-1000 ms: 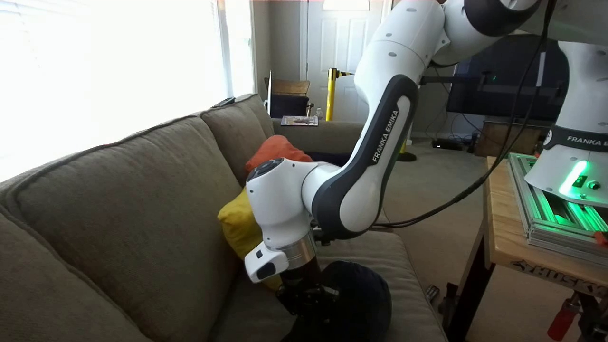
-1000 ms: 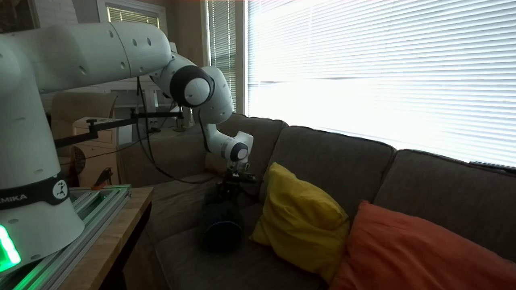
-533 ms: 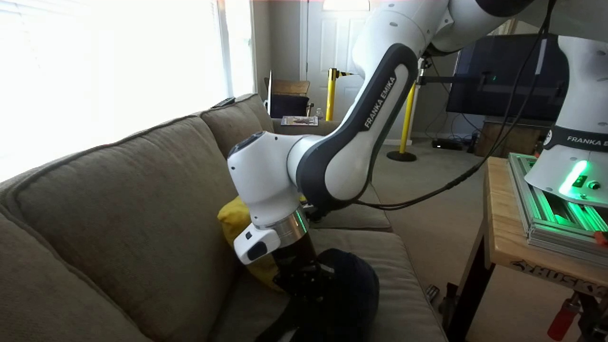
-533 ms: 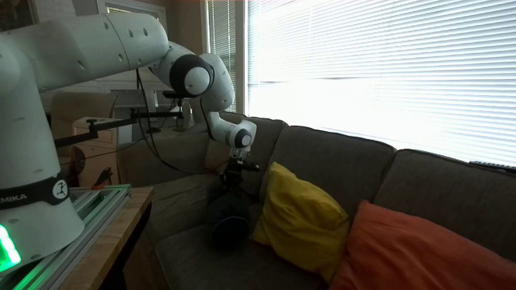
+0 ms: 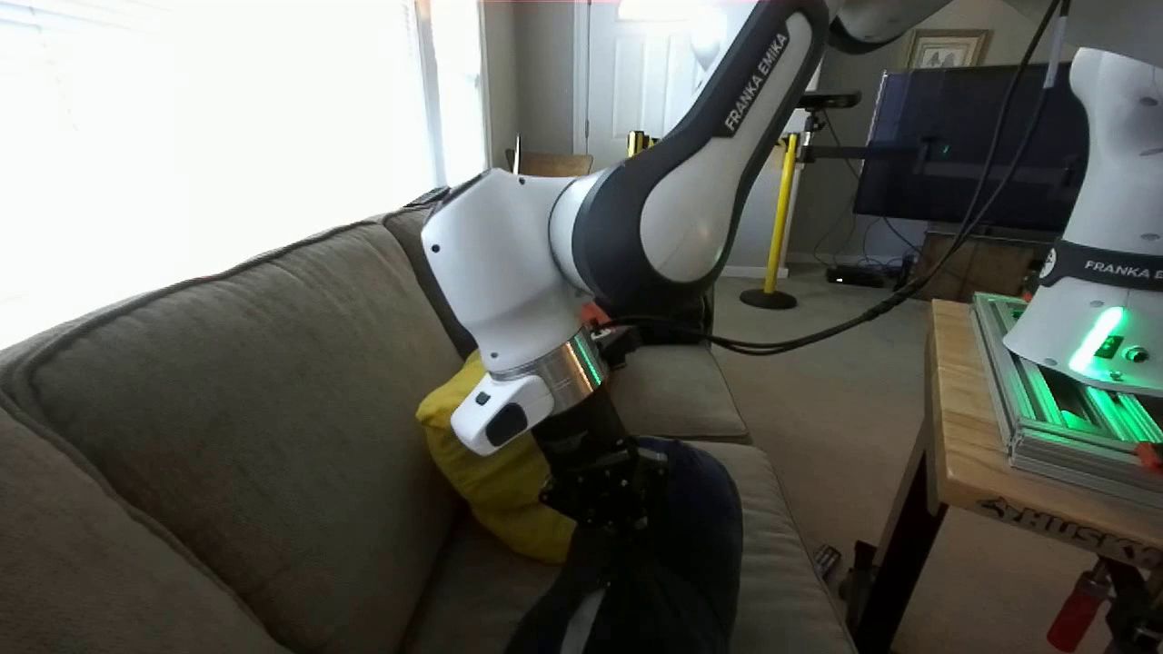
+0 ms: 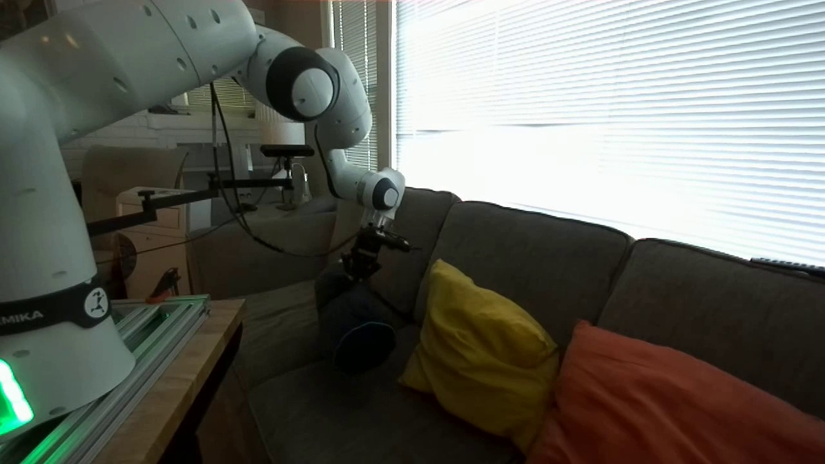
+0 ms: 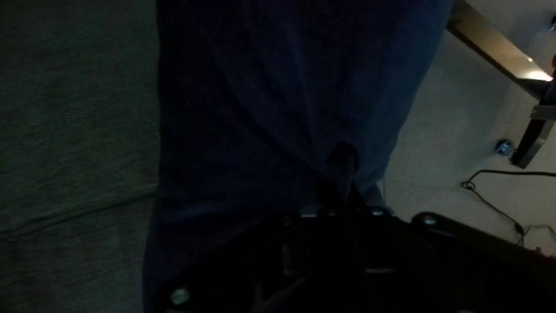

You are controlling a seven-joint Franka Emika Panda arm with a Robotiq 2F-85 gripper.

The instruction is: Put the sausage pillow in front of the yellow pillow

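Note:
The sausage pillow, a dark navy bolster, shows in both exterior views (image 5: 709, 536) (image 6: 364, 347) and fills much of the wrist view (image 7: 269, 108). My gripper (image 6: 358, 269) is shut on a pinched fold of its cloth, as the wrist view (image 7: 343, 195) shows. The bolster hangs from the gripper, its near round end raised off the sofa seat; whether its far end touches the seat is hard to tell. The yellow pillow (image 6: 486, 348) leans on the sofa back beside the bolster; in an exterior view (image 5: 509, 490) the arm partly covers it.
An orange-red cushion (image 6: 670, 399) lies against the yellow pillow's far side. The grey-brown sofa back (image 5: 236, 418) runs behind the cushions. The wooden table (image 5: 963, 409) with the robot base stands opposite the sofa seat. Cables (image 5: 818, 343) hang from the arm.
The arm and gripper have moved upward. The bolster has risen with the gripper, and its near end is higher off the seat. The yellow pillow and orange-red cushion have not moved.

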